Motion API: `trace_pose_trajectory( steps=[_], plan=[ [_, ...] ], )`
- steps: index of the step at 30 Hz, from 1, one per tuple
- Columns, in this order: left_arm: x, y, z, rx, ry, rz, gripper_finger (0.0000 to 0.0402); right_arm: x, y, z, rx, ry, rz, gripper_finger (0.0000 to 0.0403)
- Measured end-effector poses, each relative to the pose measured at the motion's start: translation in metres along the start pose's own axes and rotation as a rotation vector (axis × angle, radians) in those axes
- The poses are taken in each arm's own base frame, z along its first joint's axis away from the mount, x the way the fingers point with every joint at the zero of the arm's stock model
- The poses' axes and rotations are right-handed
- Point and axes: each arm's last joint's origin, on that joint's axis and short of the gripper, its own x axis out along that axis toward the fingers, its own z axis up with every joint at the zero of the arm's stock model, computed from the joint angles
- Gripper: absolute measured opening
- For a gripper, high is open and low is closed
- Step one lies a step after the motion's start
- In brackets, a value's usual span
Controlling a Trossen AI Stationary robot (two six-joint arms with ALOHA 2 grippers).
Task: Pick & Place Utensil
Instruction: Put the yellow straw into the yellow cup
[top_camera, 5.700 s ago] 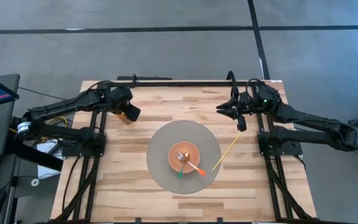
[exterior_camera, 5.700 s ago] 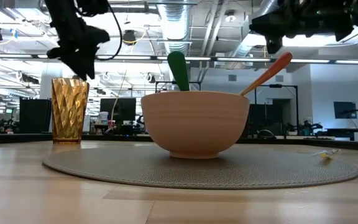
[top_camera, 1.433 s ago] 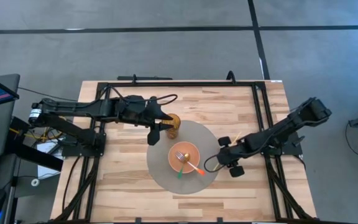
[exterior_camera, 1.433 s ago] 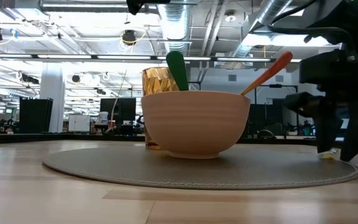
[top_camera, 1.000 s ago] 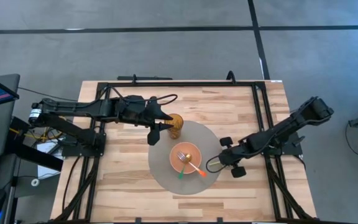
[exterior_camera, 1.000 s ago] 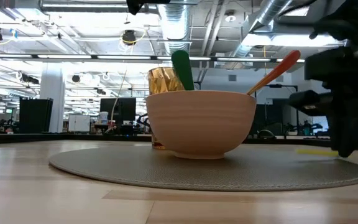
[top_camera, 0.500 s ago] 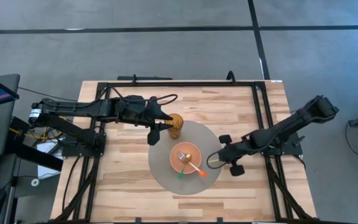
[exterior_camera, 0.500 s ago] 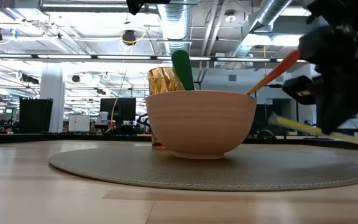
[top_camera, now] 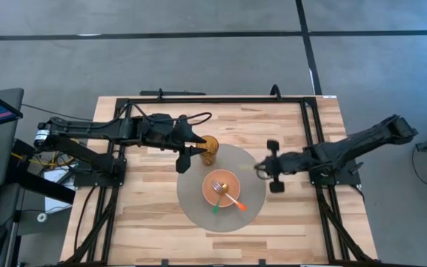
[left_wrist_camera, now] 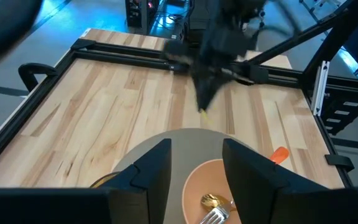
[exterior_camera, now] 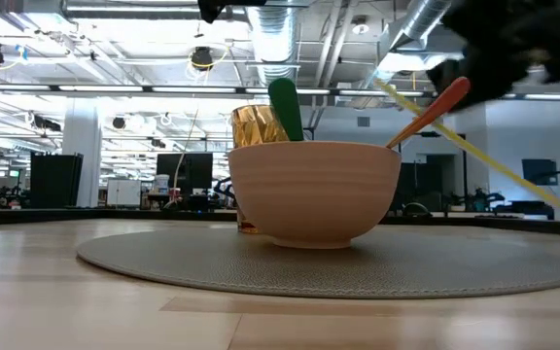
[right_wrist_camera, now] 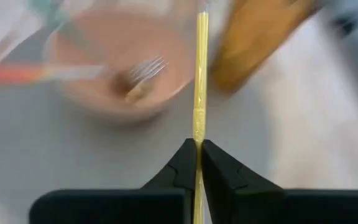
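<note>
A thin yellow straw [right_wrist_camera: 200, 74] is pinched in my shut right gripper [right_wrist_camera: 197, 152], which hovers over the right edge of the round grey mat [top_camera: 199, 211]. In the low view the straw [exterior_camera: 474, 146] slants through the air. On the mat stand a salmon bowl [top_camera: 224, 191] and an amber faceted cup [top_camera: 208, 148]. A fork and a spoon with green and orange handles rest in the bowl. My left gripper [top_camera: 186, 156] hangs open just left of the cup, touching nothing. My right gripper pinches the straw between its two fingertips [right_wrist_camera: 182, 163], just behind the ribbed bend [right_wrist_camera: 197, 118]. The fingers come roughly level from the table's right, and the straw runs on forward along them. It is lifted clear of the table and tilted.
Black frame rails [top_camera: 213, 99] run along the table's far edge and both sides. Bare wood [top_camera: 154, 230] lies near and left of the mat. The cup stands close behind the bowl [exterior_camera: 314, 190] on the mat's far left part.
My right gripper rose from the table at the mat's right edge and moved toward the far edge, turning as it went. The straw came up with it, lifted clear, and now slants in the air. Early on, the mat with the bowl slid slightly right.
</note>
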Motion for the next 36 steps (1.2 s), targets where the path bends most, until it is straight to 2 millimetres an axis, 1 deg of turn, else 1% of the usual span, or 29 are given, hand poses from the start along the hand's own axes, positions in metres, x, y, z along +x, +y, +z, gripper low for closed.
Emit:
trace_pose_trajectory(
  steps=[3,7,11,14,16,19,22,25,28,32,36],
  plan=[
    [0.000,0.000,0.000,0.000,0.000,0.000,0.0145,-0.010,-0.014,0.018,-0.001,-0.184,-0.156,0.0009],
    [0.000,0.000,0.000,0.000,0.000,0.000,0.0145,-0.027,-0.033,0.047,0.057,-0.502,-0.271,0.0016],
    [0.000,0.000,0.000,0.000,0.000,0.000,0.0145,-0.041,-0.050,0.069,0.186,-0.808,-0.329,0.0025],
    [0.000,0.000,0.000,0.000,0.000,-0.001,0.0145,-0.041,-0.058,0.077,0.220,-0.946,-0.303,0.0025],
    [0.000,0.000,0.000,0.003,-0.002,-0.001,0.0145,-0.037,-0.062,0.079,0.213,-0.997,-0.269,0.0023],
    [-0.004,0.000,0.002,0.038,-0.013,-0.002,0.0145,-0.024,-0.066,0.081,0.212,-1.054,-0.213,0.0018],
    [-0.015,0.001,0.006,0.084,-0.048,-0.002,0.0145,-0.010,-0.069,0.082,0.216,-1.128,-0.186,0.0015],
    [-0.028,0.001,0.010,0.120,-0.082,0.002,0.0145,0.007,-0.071,0.082,0.212,-1.180,-0.207,0.0014],
    [-0.042,0.002,0.013,0.146,-0.120,0.004,0.0145,0.023,-0.074,0.088,0.214,-1.218,-0.227,0.0016],
    [-0.055,0.003,0.016,0.148,-0.155,0.005,0.0145,0.049,-0.077,0.101,0.211,-1.210,-0.233,0.0021],
    [-0.059,0.003,0.016,0.148,-0.160,0.006,0.0145,0.074,-0.078,0.112,0.209,-1.181,-0.227,0.0021]
  ],
)
